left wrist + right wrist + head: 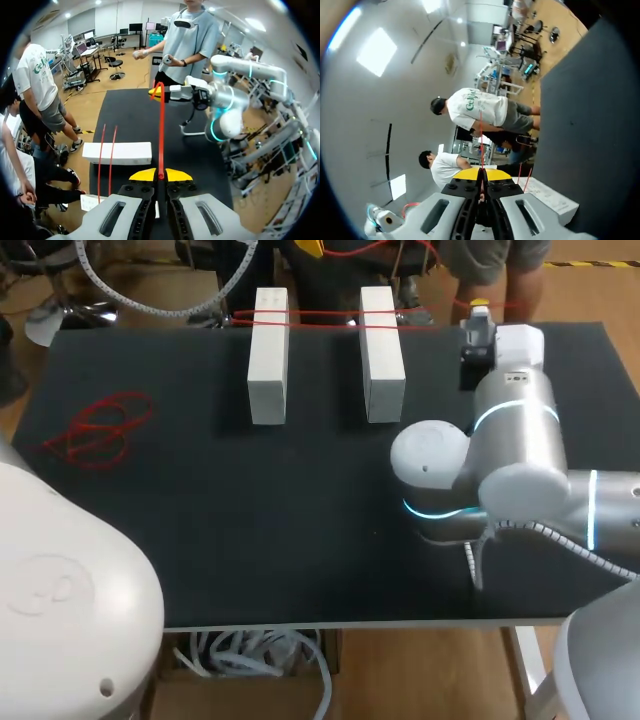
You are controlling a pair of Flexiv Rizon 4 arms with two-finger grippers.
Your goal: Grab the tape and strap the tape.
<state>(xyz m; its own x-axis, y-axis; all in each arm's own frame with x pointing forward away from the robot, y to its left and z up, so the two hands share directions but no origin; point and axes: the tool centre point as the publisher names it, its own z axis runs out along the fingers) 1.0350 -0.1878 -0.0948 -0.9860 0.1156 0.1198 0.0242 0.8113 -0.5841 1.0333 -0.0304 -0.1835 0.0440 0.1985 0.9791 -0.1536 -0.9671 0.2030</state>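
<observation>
Tangle of red cord (100, 428) lies flat at the left of the black table (250, 520), well apart from everything else. Toward the middle stand two white blocks side by side, near the far edge: the left block (268, 355) and the right block (381, 352). The red tape (320, 318) runs across the far ends of both blocks in two close strands, resting on their upper faces.

Left gripper (161, 175): both yellow tips are closed together with the tape (161, 130) pinched between them. From this grip the tape arcs slackly ahead, above the table, to the right gripper (159, 92). One white block (117, 152) lies beside this slack run, with two tape strands crossing it.

Right arm enters from the right side; the right gripper (479, 308) sits at the far right edge of the table, beyond the right block. In the right wrist view its fingers (465, 200) are pressed together on the tape (481, 140), which leaves the tips as a thin red line. A white block (547, 195) shows just beside the gripper, with tape strands across it.
</observation>
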